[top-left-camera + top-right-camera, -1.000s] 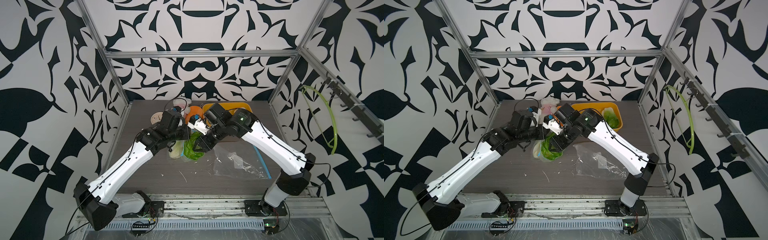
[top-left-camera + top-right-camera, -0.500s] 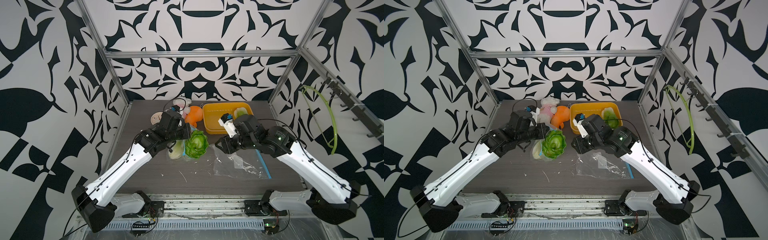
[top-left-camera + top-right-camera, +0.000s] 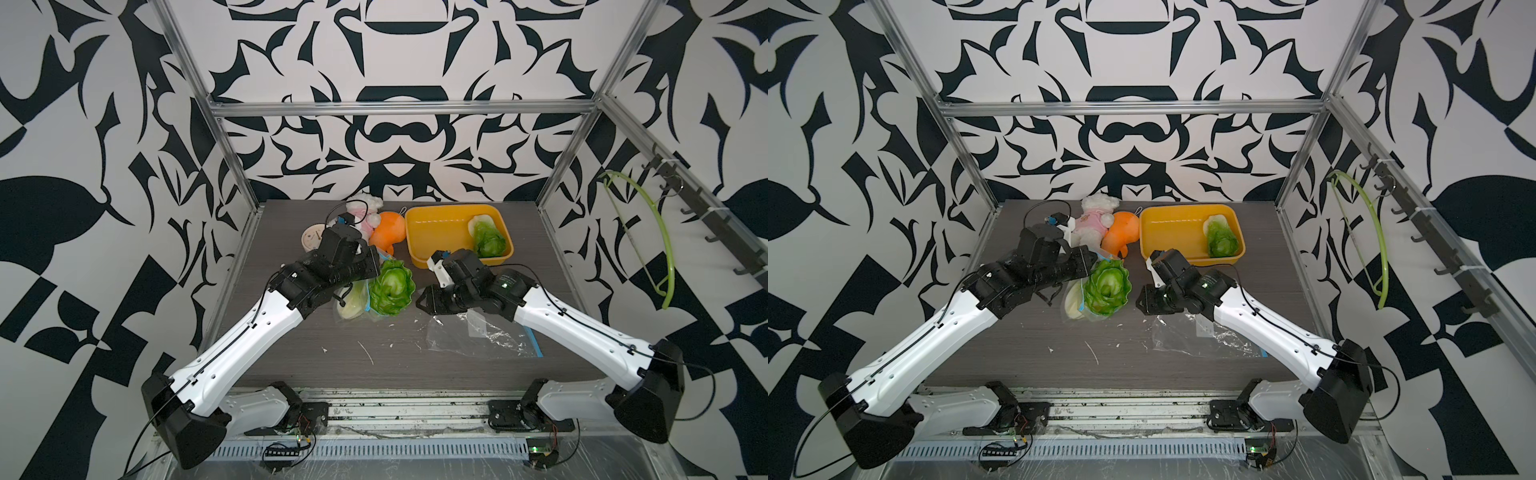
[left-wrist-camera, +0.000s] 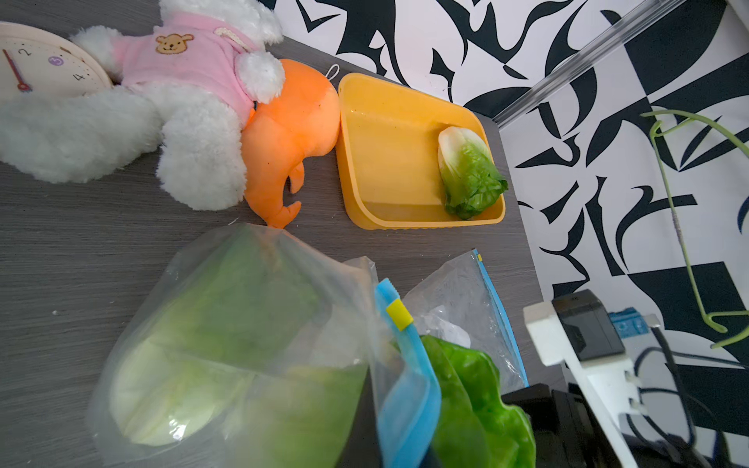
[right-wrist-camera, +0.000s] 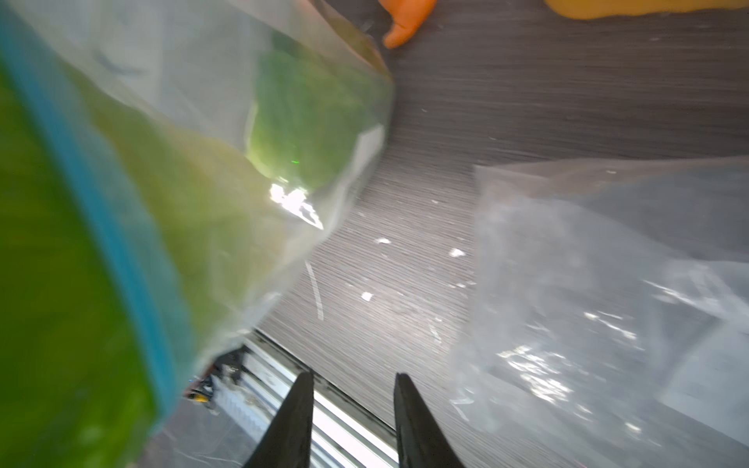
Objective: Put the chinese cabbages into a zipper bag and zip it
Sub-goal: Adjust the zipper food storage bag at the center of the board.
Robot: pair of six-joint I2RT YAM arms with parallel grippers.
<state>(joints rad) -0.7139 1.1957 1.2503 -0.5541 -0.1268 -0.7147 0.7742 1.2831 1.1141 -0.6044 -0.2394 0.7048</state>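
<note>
Clear crinkly zipper bag (image 3: 351, 301) in tight-closed left jaws; right jaws ajar, empty.

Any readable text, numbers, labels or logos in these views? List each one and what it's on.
"2": clock face, left wrist view.
"4": same clock face.
Purple disc between them: its numeral is too small to read.
Pink shirt on the white plush: bear-face emblem, no words.
Empty zipper bag: pale patch, too blurred to read.
Nothing else is legible.
</note>
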